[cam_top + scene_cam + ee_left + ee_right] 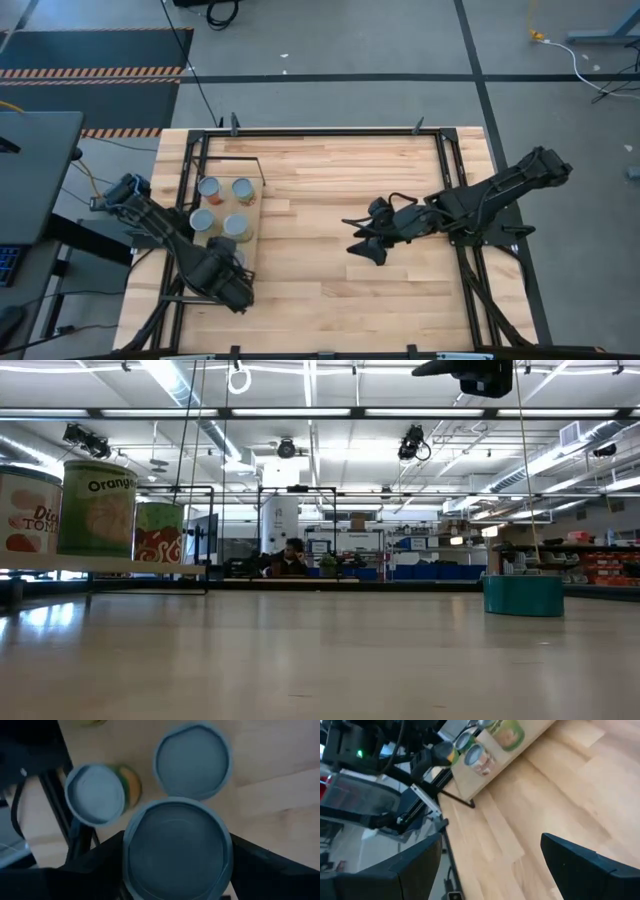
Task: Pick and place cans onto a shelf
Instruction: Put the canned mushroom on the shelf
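My left pincer (175, 870) is clamped around a can (176, 852) right at the near end of the shelf (255, 200), where four more cans (222, 205) stand. My right pincer (362, 240) hangs spread wide over the bare surface (330, 190), well away from the shelf.

Shelf (252, 196) sits on the worktop's (330, 290) left side. Four cans (223, 205) stand on it in a two-by-two block. Left gripper (237, 262) at the shelf's near end, jaws around a fifth can (176, 851). Right gripper (362, 236) over bare worktop, centre-right, well apart from the shelf.
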